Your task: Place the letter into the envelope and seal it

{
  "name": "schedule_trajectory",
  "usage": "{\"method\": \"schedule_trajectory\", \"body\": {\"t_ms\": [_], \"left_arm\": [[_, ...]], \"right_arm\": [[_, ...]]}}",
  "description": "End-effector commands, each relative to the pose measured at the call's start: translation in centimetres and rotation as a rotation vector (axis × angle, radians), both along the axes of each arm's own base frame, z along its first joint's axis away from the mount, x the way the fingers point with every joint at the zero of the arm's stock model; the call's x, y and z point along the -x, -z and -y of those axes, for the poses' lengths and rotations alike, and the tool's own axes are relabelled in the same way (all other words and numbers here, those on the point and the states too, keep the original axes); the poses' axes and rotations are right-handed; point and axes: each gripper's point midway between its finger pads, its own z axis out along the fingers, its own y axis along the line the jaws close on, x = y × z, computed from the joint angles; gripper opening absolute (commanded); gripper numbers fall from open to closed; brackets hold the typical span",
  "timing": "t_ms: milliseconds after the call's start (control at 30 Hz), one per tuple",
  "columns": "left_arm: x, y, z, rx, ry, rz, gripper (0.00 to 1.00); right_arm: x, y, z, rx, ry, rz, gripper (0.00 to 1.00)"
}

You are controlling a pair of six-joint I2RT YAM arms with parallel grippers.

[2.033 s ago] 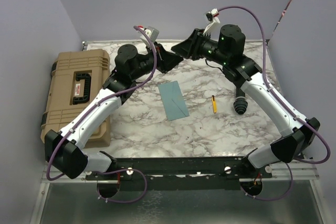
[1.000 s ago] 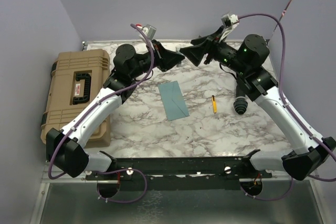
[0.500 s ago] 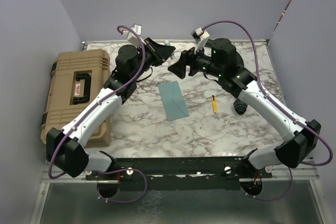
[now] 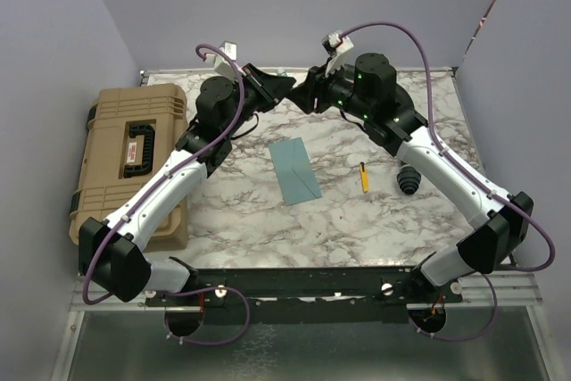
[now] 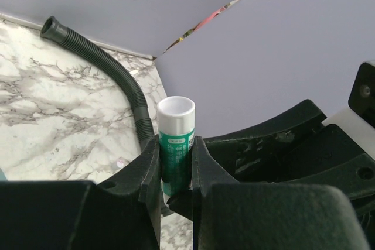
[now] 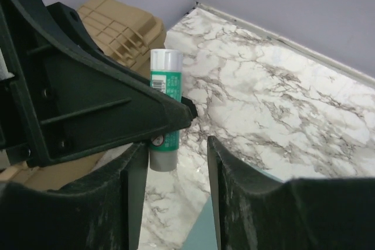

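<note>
Left wrist view: my left gripper (image 5: 176, 165) is squeezed tight on a green glue stick (image 5: 175, 139). My right gripper (image 6: 176, 150) faces it, fingers apart and holding nothing, with the stick's grey end by one finger. The envelope (image 4: 295, 170) lies flat on the table (image 4: 375, 211) below both tools. I can't see the letter; maybe it's inside. I think gluing and sealing are left. The back wall (image 4: 294, 6) is close behind the tools, with more room below.
</note>
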Motion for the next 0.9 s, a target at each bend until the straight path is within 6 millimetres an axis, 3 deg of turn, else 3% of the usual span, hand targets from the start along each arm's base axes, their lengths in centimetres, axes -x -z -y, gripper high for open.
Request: {"method": "schedule_trajectory", "body": {"t_ms": [0, 200, 367, 400, 500, 600, 767, 867], "left_arm": [[1.0, -1.3, 0.0, 0.002, 0.036, 0.036, 0.00], [1.4, -2.0, 0.5, -0.007, 0.084, 0.062, 0.13], [2.0, -2.8, 0.6, -0.005, 0.118, 0.091, 0.20], [2.0, -3.0, 0.6, -0.004, 0.120, 0.095, 0.20], [2.2, -3.4, 0.6, 0.003, 0.137, 0.111, 0.14], [2.2, -3.4, 0.7, 0.004, 0.138, 0.114, 0.05], [2.0, -3.2, 0.6, -0.003, 0.129, 0.111, 0.04], [1.9, -3.2, 0.6, -0.001, 0.133, 0.111, 0.08]], "right_arm": [[-1.3, -1.0, -0.6, -0.001, 0.010, 0.063, 0.35], [-1.3, -1.0, -1.0, 0.053, -0.036, 0.090, 0.01], [-1.3, 0.2, -1.0, 0.100, -0.057, 0.072, 0.01], [-1.5, 0.3, -0.9, 0.102, -0.050, 0.065, 0.06], [-1.8, 0.5, -1.1, 0.092, -0.041, 0.038, 0.34], [-2.2, 0.8, -1.5, 0.078, -0.032, 0.008, 0.41], [-2.7, 1.3, -1.6, 0.073, -0.011, -0.026, 0.36], [-2.6, 1.4, -1.8, 0.071, -0.022, -0.033, 0.16]]}}
